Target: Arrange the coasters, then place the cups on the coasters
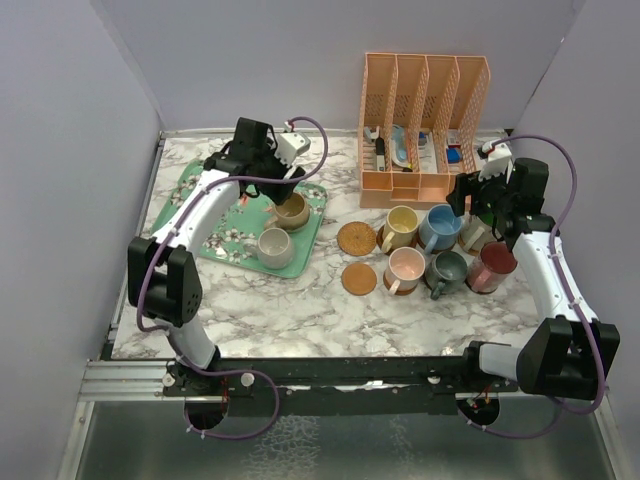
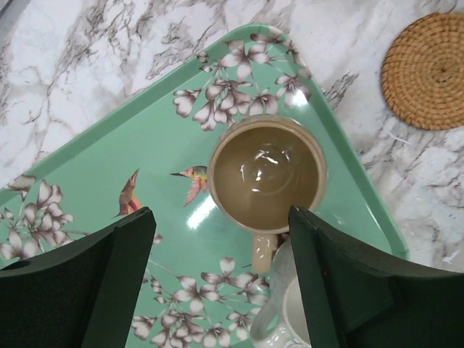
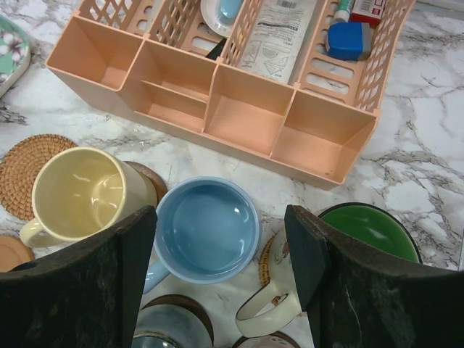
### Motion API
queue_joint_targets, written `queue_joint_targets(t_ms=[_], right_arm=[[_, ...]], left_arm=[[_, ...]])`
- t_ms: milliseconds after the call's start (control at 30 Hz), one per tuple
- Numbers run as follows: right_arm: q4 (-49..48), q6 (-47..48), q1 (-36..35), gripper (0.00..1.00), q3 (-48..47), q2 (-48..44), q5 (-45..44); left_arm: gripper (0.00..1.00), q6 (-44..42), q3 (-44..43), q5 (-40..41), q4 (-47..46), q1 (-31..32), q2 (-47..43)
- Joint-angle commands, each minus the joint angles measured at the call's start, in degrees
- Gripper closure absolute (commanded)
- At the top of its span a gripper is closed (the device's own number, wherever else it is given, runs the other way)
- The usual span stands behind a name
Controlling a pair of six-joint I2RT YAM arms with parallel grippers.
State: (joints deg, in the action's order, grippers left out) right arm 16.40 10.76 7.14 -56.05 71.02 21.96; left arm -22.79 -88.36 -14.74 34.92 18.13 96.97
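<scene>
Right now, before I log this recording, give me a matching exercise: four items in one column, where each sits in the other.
Items
1. tan cup
2. light blue cup
3. woven coaster
4. pink cup

Places
A. on the marble table, nothing on it
B. front row, left of the grey-teal cup
C. on the flowered tray, below the open left gripper
D. between the yellow cup and the green cup

Pairs: 1-C, 2-D, 3-A, 4-B
</scene>
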Motion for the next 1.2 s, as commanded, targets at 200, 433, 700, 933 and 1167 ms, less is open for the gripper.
queue_joint_targets(t_ms=[200,433,700,933,1167], right_arm=[[-1.0,0.4,0.3,0.27,0.6,-1.0,1.7],[-0.9,0.4,0.3,0.27,0.6,-0.8,2.5],[-0.8,0.5,0.3,0.28,0.6,-0.6,2.8],[-0.8,0.6,0.3,0.27,0.6,-0.5,3.1],[-0.7,0.6,0.3,0.27,0.6,-0.6,3.3]], left_arm=[[0.33,-4.6,-3.3,0.1,-1.4,-1.6,10.4],[0.43,-5.7,-6.7,1.8,-0.2,-1.6,16.1],[0.57,-6.4,-8.2,3.0,0.6,-1.6,18.7],[0.69,-6.9,-8.9,3.9,0.5,-1.5,19.5],[0.84,-8.6,-10.9,5.8,0.6,-1.6,20.5]])
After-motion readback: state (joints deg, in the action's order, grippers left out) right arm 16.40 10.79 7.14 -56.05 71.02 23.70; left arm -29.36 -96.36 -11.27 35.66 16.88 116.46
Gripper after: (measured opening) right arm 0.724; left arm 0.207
